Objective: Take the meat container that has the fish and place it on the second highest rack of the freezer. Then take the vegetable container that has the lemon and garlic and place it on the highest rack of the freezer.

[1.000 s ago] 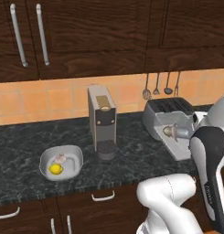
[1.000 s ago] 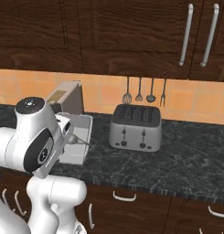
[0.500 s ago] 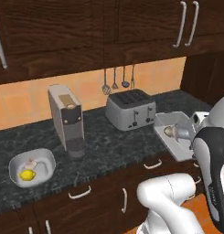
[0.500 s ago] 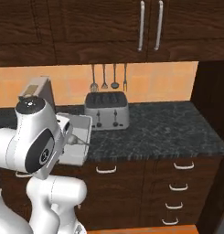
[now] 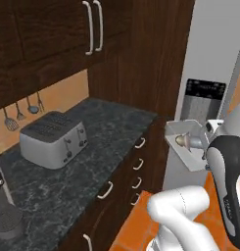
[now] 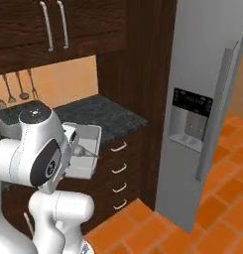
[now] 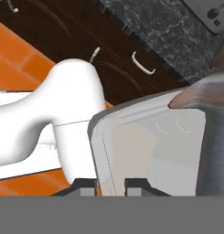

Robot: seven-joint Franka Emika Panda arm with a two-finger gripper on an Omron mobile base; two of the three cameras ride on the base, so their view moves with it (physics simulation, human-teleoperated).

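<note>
We see the arm folded close above its base, forearm raised, carrying the meat container [image 6: 86, 151] in the air beside the bench [image 5: 67, 166], level with the bench edge and clear of its top. In the hand view the tool [image 7: 110, 186] has its two tips pressed against the container's near wall, one on each side of the thin rim, so it is pinching the tray by its edge. The fish [image 7: 214, 114] lies inside across the middle of the tray; in the left base view we make out its pale end [image 5: 184, 141] poking above the wall, and in the right base view its pointed end [image 6: 86, 152] lies over the rim.

Ahead and to the right stands the tall grey freezer [image 6: 212, 99] with a dark dispenser panel [image 6: 191, 105] and a long upright handle [image 6: 214, 109]; its door looks closed. Between the bench and the freezer rises a dark wooden cabinet column [image 6: 138, 74]. On the bench we see a silver toaster [image 5: 53, 138] and, at the left edge, part of a dark coffee machine [image 5: 5, 215]. Utensils [image 5: 21, 112] hang on the orange wall, with upper cabinets [image 5: 48, 34] above. The drawers [image 6: 118, 171] under the bench sit just behind the carried tray.
</note>
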